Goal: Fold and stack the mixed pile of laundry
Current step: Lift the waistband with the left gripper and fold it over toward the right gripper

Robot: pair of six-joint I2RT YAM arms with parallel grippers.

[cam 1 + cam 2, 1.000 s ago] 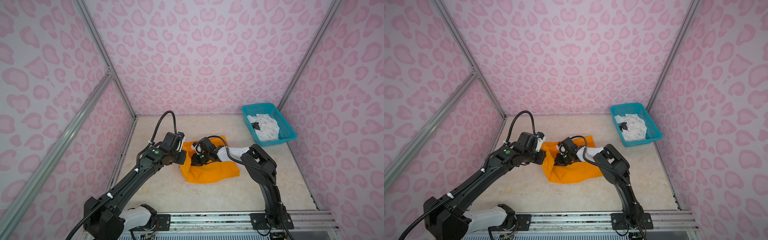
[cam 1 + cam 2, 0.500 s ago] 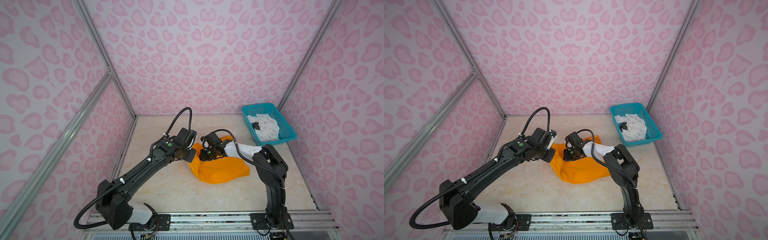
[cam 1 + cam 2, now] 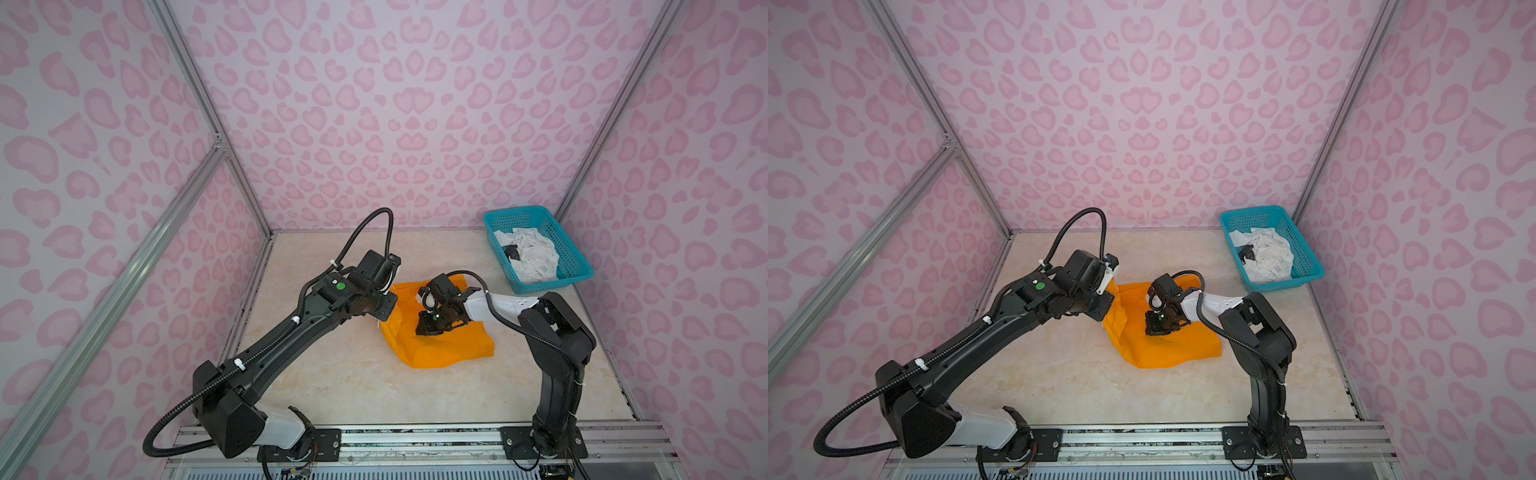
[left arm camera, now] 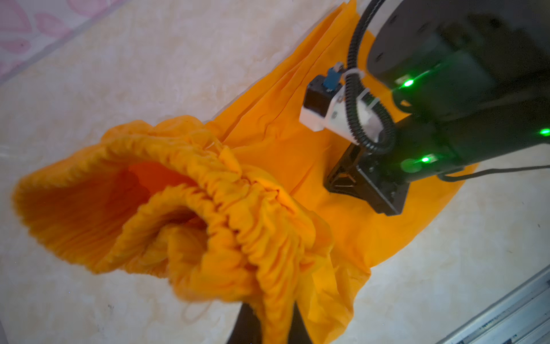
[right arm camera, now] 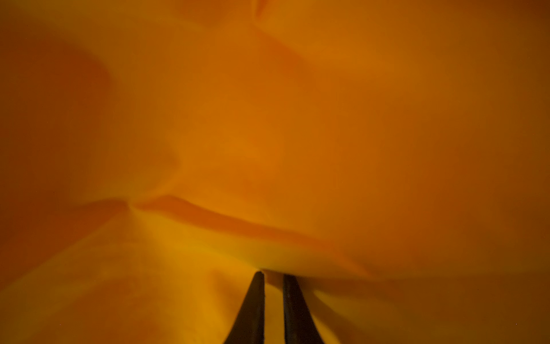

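The bright orange shorts lie rumpled on the middle of the marble table. My left gripper is shut on their gathered elastic waistband and holds that edge lifted off the table. My right gripper presses down on the middle of the shorts, its jaws nearly together but not gripping the cloth. The white T-shirt lies crumpled in the teal basket.
The teal perforated basket stands at the back right corner of the table. Pink patterned walls close in the left, back and right. A metal rail with both arm bases runs along the front edge.
Both grippers have moved to the right, taking the orange shorts with them. The left gripper's end of the shorts is more bunched and lifted. The basket and T-shirt have not moved.
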